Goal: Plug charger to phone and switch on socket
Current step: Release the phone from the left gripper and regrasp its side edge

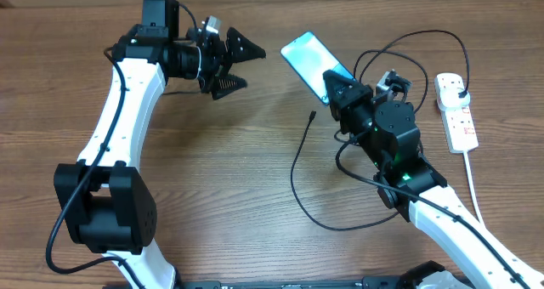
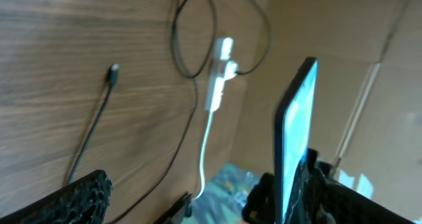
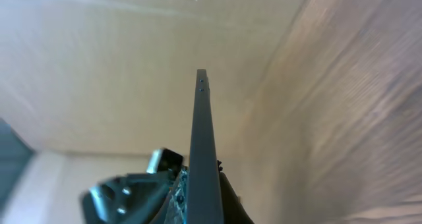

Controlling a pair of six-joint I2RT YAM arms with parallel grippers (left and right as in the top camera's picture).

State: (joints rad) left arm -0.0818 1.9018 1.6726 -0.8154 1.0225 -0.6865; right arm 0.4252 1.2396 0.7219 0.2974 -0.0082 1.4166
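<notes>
Wood-grain table, phone held up at upper centre.
Slim, black-edged, light-blue screen; long axis slants toward upper left, right gripper clamped on its lower end; left gripper gapes wide.

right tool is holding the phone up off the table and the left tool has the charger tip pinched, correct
Not quite. The left tool is open and empty, and the charger tip lies loose on the table, as the overhead view shows. The right tool does hold the phone up off the table.
</notes>
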